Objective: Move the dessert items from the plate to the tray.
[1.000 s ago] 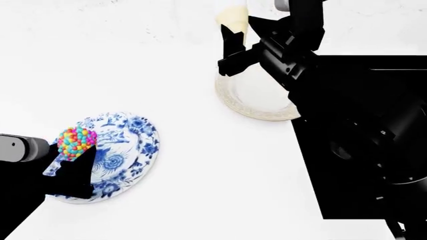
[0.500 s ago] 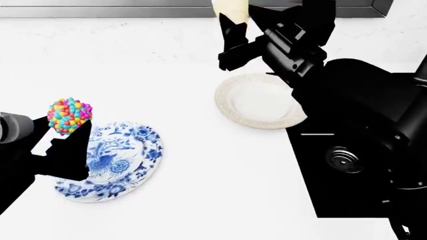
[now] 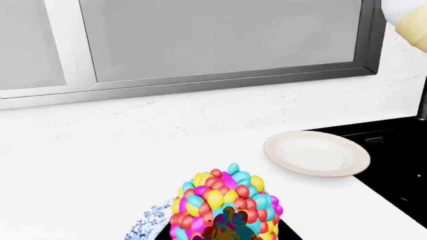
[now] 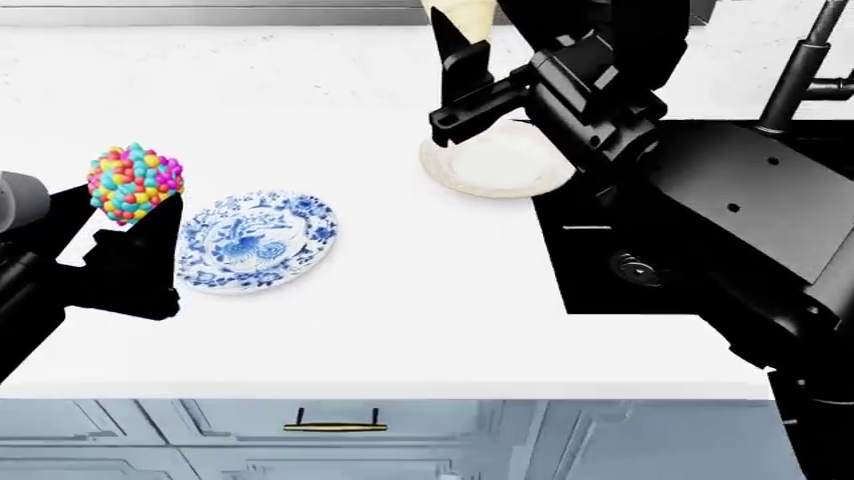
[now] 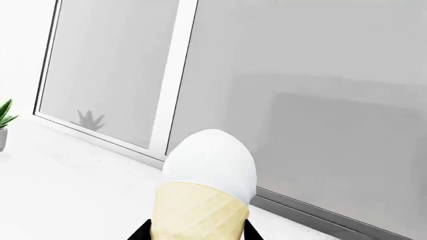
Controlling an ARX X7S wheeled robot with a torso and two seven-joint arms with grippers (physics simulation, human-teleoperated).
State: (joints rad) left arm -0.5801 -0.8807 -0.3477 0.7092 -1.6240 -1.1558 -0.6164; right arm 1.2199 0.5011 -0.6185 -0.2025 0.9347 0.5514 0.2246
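Currently candy-bead ball [image 4: 134, 183] is up off the blue plate [image 4: 256, 243], clamped in left fingers [image 4: 127, 225]. Cone [image 5: 203, 200] is gripped by right fingers [image 4: 461, 65], above the cream plate [image 4: 497, 165]. Both lifted to clear the tabletop [image 4: 400, 290]; tray not visible.

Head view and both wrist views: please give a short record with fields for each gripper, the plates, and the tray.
left gripper: shut on candy ball, lifted beside the blue plate
right gripper: shut on cone, above the counter
blue plate: bare
cream plate: bare, next to the sink
tray: not in view
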